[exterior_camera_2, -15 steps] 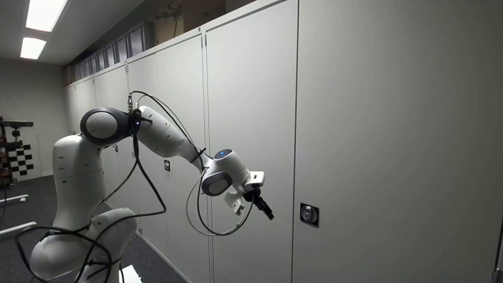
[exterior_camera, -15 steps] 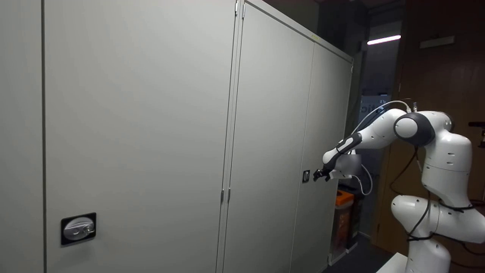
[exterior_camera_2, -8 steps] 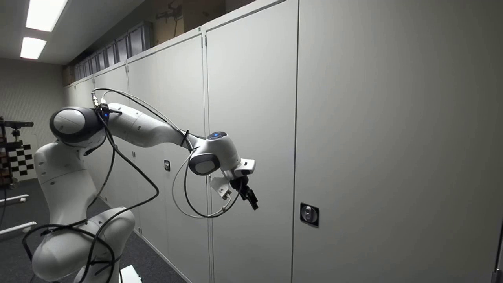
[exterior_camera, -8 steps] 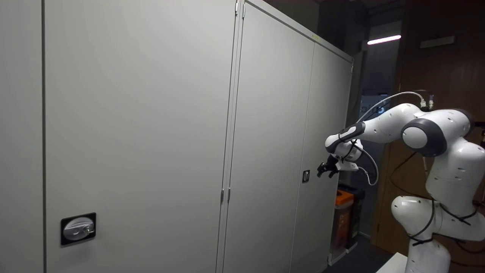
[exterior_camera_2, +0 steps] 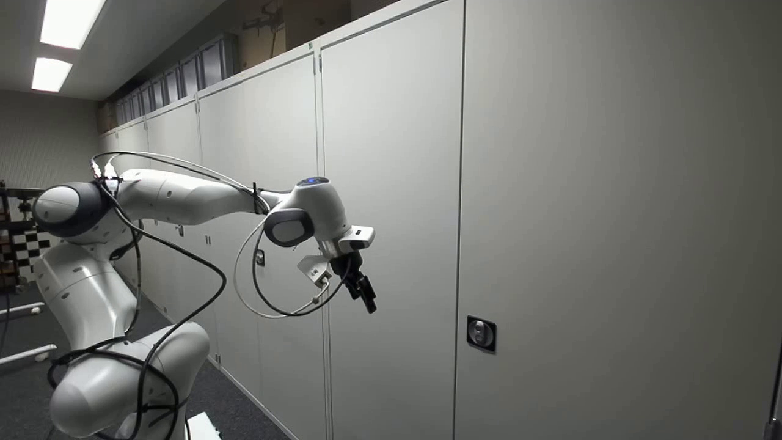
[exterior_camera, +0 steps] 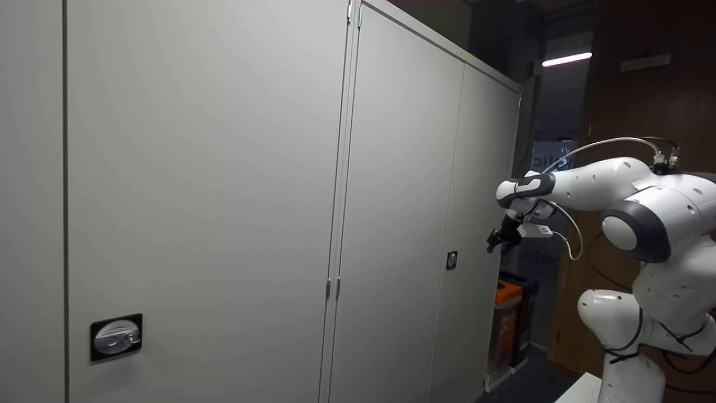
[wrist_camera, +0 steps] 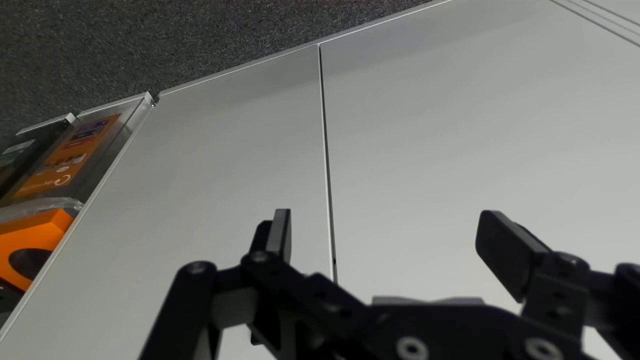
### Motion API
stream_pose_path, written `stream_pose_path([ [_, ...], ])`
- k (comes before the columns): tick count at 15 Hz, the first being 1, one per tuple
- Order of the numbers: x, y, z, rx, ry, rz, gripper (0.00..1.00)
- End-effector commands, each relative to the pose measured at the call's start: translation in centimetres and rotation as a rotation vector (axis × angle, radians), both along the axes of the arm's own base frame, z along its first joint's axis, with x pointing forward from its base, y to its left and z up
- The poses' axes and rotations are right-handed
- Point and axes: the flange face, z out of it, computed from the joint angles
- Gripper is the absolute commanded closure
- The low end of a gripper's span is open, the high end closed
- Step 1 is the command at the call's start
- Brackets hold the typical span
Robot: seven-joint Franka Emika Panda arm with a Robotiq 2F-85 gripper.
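Hovering near the pale cabinet, the gripper holds its fingers spread wide apart.

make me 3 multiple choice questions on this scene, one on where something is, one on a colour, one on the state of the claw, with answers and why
1. Where is the orange-lidded bin?
A) past the end of the cabinet row
B) on top of that row
C) in the middle of that row

2. What colour are the cabinet doors?
A) orange
B) black
C) light grey

3. How is the claw?
A) shut, holding nothing
B) open, holding nothing
C) shut on the bin

1: A, since an exterior view shows it beyond the row's far end.
2: C, since all views show pale grey doors.
3: B, since the wrist view shows the fingers wide apart with nothing gripped.
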Motion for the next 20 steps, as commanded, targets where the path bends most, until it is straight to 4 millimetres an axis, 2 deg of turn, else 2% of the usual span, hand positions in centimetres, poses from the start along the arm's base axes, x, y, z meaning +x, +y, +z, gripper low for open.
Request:
stream_pose_path([
  [1, -3.3, 0.2, 1.3, -0.019, -0.005, 0.032, 0.00],
  [5, -5.1, 0.1, 1.9, -0.027, -0.003, 0.046, 0.00],
  [8, -5.7, -0.3, 2.1, -0.029, -0.015, 0.039, 0.00],
  [11, -5.8, -0.6, 2.3, -0.025, -0.023, 0.029, 0.00],
  [12, -4.8, -0.3, 2.0, -0.032, -0.006, 0.016, 0.00],
  [20, -4.9, -0.3, 2.1, -0.031, -0.008, 0.014, 0.00],
])
